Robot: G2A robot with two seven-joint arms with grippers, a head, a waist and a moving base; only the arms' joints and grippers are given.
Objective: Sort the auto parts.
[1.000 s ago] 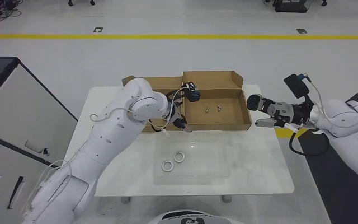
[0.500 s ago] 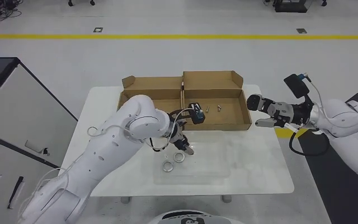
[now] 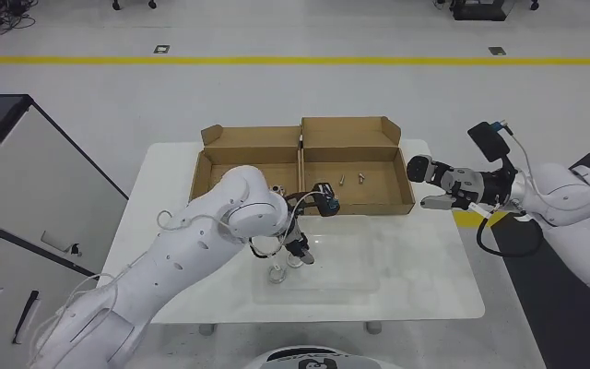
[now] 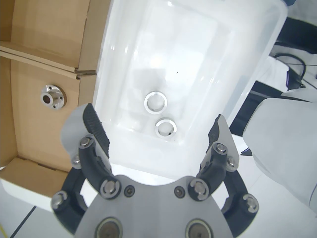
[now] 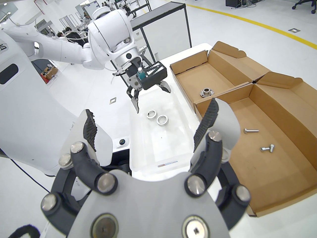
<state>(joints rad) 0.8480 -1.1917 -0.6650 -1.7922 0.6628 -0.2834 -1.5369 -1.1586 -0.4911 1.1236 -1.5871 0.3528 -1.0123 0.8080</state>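
Note:
Two silver rings [image 4: 155,103] [image 4: 166,127] lie side by side in a clear plastic tray [image 4: 272,25]. My left gripper [image 4: 154,120] hovers open just above them, holding nothing; from above it [image 3: 297,251] covers part of the rings. A silver flange [image 4: 52,97] lies in the left cardboard box [image 3: 244,171]. Three bolts [image 3: 341,179] [image 3: 360,176] lie in the right cardboard box [image 3: 355,138]. My right gripper [image 3: 422,184] hangs open and empty off the table's right side, beside that box.
Both boxes stand open, side by side, at the back of the white table [image 3: 433,277]. The tray [image 3: 369,267] lies in front of them in the middle. To the left of the table stands a dark-framed panel [image 3: 55,194].
My left arm has swung from the left box's front edge forward over the tray and now sits above the rings. The right arm has not moved.

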